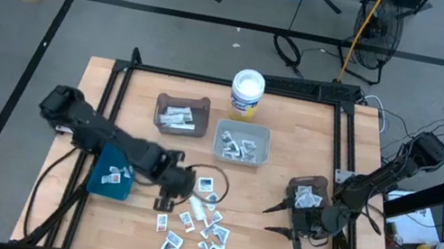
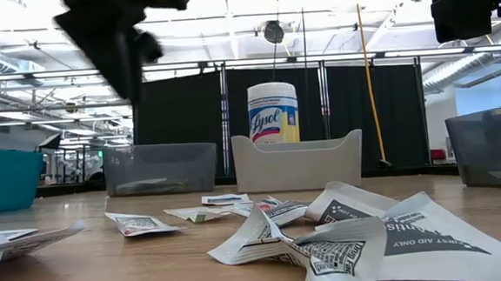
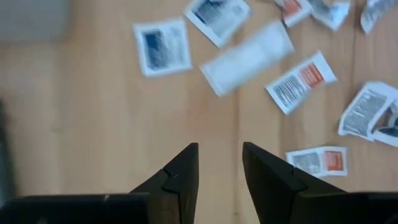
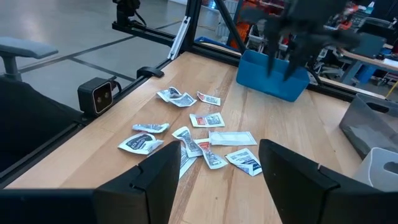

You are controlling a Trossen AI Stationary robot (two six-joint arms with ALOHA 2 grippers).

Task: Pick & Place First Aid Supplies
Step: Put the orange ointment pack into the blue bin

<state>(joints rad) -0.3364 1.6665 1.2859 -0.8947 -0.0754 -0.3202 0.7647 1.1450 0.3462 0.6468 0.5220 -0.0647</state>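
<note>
Four bins: blue (image 1: 110,175), brown (image 1: 181,115), grey (image 1: 242,143), dark (image 1: 308,195).
Loose packets (image 1: 196,221): roughly ten.
Left gripper (image 1: 169,194): parted, empty.
Right gripper (image 1: 287,222): spread, empty.

Both arms are dark, built of rounded jointed segments. The left arm (image 1: 101,133) has a bulky black joint housing at its outer end. Each gripper, left gripper (image 3: 221,171) and right gripper (image 4: 214,171), has two flat, angular, matte black fingers with stepped inner edges.
</note>
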